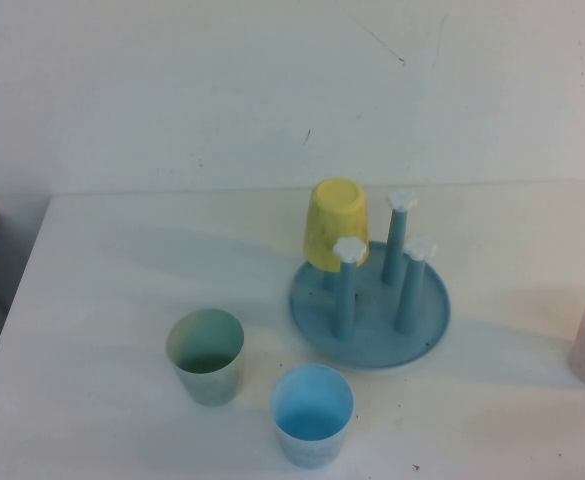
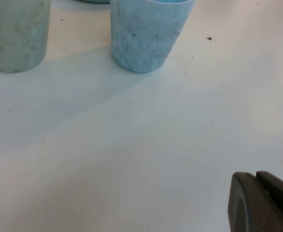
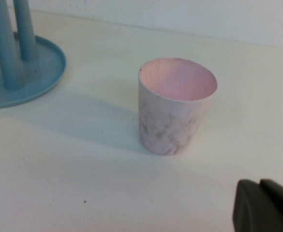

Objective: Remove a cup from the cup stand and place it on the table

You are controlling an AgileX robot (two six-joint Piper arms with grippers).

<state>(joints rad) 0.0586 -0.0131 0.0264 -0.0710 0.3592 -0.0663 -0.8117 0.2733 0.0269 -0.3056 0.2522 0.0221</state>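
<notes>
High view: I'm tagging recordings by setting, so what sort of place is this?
Probably a lab test bench, not a kitchen: a bare white table against a blank wall, holding only a blue cup stand and loose plastic cups.

The light blue cup (image 1: 312, 415) stands upright, mouth up, on the white desk (image 1: 112, 300), near the front edge and apart from the cup stand (image 1: 370, 305); it is plain, tapered and handleless, its outside scuffed with faint grey marks. The cup stand sits behind it and a little to the right, a round blue dish with upright blue pegs topped by white flower-shaped knobs. A yellow cup (image 1: 336, 222) hangs upside down on the rear left peg, while three other pegs stand bare.
</notes>
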